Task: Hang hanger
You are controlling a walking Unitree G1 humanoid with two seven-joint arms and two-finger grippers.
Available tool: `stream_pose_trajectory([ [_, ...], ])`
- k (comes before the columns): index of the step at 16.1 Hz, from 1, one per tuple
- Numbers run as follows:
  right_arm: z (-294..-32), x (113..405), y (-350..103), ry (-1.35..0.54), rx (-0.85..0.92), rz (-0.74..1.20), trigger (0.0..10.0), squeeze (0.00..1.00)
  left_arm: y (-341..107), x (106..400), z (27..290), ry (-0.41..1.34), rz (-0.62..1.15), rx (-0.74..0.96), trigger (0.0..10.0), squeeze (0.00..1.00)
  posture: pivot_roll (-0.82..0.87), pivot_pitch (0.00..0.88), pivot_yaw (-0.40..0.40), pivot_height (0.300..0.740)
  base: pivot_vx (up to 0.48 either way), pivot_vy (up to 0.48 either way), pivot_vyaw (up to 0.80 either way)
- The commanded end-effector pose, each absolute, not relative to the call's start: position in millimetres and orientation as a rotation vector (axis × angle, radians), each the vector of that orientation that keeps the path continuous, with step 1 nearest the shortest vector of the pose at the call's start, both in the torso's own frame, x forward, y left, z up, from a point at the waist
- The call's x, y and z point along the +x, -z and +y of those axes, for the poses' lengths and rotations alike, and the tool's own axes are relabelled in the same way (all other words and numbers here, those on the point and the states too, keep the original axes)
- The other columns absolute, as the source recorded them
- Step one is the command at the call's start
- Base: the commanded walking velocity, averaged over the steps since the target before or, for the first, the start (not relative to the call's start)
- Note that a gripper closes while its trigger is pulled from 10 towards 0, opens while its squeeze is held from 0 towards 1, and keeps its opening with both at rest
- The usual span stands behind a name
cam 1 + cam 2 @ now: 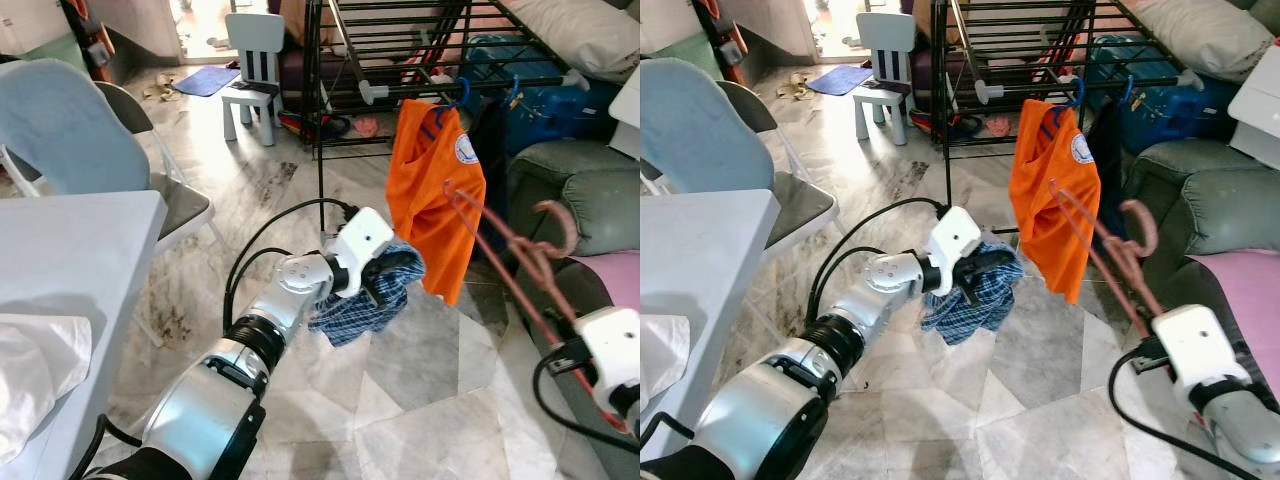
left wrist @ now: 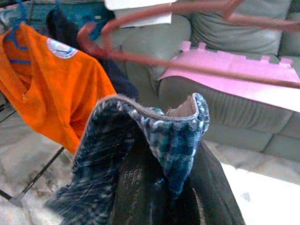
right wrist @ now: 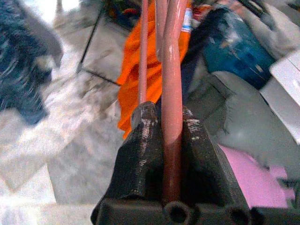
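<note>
My right gripper (image 3: 165,136) is shut on a reddish-brown plastic hanger (image 1: 520,255), held out over the floor at the right with its hook (image 1: 558,222) pointing up. My left gripper (image 1: 385,275) is shut on a blue plaid cloth (image 1: 365,300), held in mid-air in the middle of the room, just left of the hanger. The cloth (image 2: 154,136) is pinched between both black fingers. Behind them an orange shirt (image 1: 430,190) hangs on a blue hanger (image 1: 450,105) from a black drying rack (image 1: 420,60).
A green sofa (image 1: 570,190) with a pink mat (image 1: 610,275) stands at the right. A white table (image 1: 70,270) and a grey chair (image 1: 80,130) are at the left. A small white chair (image 1: 250,70) stands at the back. Marble floor lies below the arms.
</note>
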State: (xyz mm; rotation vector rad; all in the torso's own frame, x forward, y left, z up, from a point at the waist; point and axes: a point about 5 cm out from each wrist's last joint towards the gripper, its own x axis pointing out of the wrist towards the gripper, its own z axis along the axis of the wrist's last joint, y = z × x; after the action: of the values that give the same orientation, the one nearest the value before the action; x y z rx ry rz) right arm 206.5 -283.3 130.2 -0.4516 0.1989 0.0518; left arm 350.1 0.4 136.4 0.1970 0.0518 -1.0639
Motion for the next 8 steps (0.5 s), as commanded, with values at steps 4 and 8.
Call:
stream_pose_trajectory([
  [4, -242.5, 212.7, -122.6, -0.066, -0.356, 0.134, 10.0, 0.00, -118.4, 340.4, 5.8, 1.040, 0.077, 0.096, 10.0, 0.00, -0.07, 0.000, 0.010, 0.740, 0.000, 0.000, 0.00],
  [8, -217.4, 218.2, -116.5, -0.079, -0.291, 0.121, 10.0, 0.00, -125.8, 357.6, 43.5, 0.765, -0.016, 0.136, 10.0, 0.00, -0.04, 0.000, -0.019, 0.740, 0.000, 0.000, 0.00],
])
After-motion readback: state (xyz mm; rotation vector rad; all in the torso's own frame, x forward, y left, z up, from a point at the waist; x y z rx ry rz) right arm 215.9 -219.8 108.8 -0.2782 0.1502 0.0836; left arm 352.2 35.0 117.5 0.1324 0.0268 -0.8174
